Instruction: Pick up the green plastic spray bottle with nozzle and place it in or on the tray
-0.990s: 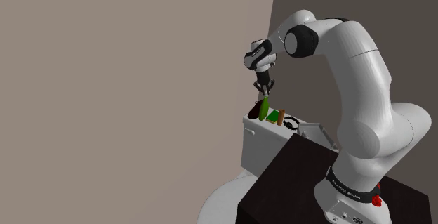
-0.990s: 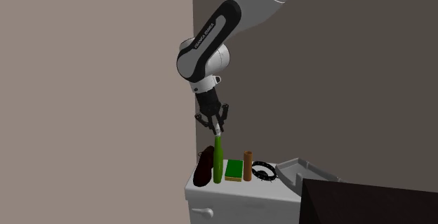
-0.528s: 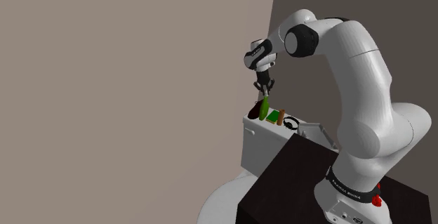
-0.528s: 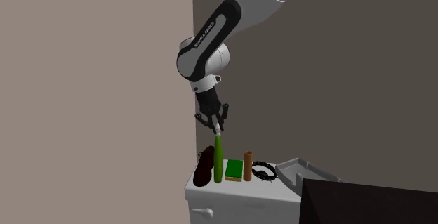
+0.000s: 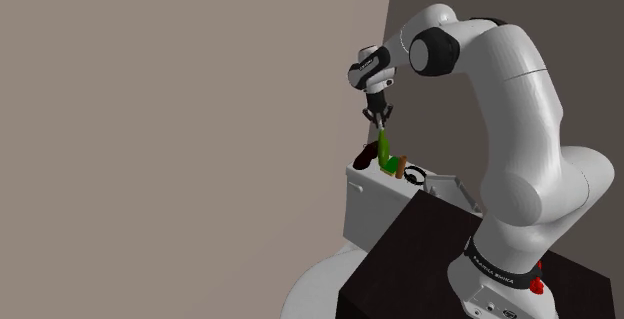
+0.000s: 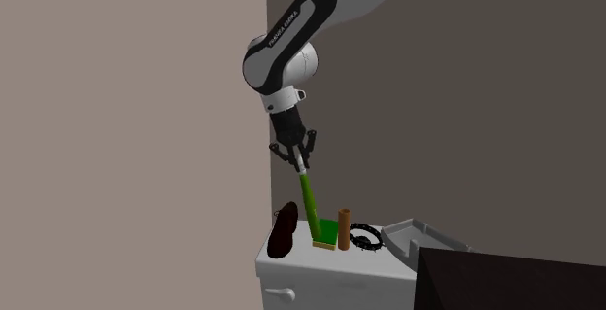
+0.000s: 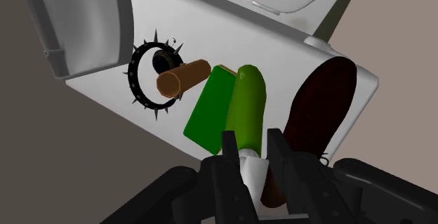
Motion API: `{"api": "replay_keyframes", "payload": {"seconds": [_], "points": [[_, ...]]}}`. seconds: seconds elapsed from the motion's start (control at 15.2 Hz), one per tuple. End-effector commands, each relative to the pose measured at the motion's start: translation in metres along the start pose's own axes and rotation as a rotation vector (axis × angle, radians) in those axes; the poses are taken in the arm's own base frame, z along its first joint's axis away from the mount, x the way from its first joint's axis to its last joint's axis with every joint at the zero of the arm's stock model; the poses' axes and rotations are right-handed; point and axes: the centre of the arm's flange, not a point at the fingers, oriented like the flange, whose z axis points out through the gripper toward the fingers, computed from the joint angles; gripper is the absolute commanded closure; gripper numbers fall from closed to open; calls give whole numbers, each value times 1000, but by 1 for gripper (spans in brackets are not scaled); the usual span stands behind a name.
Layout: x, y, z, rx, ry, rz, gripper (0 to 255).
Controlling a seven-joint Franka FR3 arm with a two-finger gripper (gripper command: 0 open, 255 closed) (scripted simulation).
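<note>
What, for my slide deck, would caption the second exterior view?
Hand grips the green bottle by its top, tilted above the cabinet, tray nearby.

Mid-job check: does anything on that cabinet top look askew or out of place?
The green spray bottle is askew. The end effector clasps its white nozzle end and the body slants, with the base swung toward the green block. I cannot tell whether they touch. Nothing else stands out.

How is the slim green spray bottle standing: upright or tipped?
Tipped. The green bottle slants down from the black gripper, which clasps its white top.
</note>
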Motion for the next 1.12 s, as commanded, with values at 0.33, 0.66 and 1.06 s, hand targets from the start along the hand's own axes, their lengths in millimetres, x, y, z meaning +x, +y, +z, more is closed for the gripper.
{"api": "replay_keyframes", "payload": {"seconds": [0.33, 0.66, 1.06], "points": [[-1, 12, -36, 0, 0, 0, 255], [-2, 20, -61, 0, 0, 0, 255], [-2, 29, -91, 0, 0, 0, 255]]}}
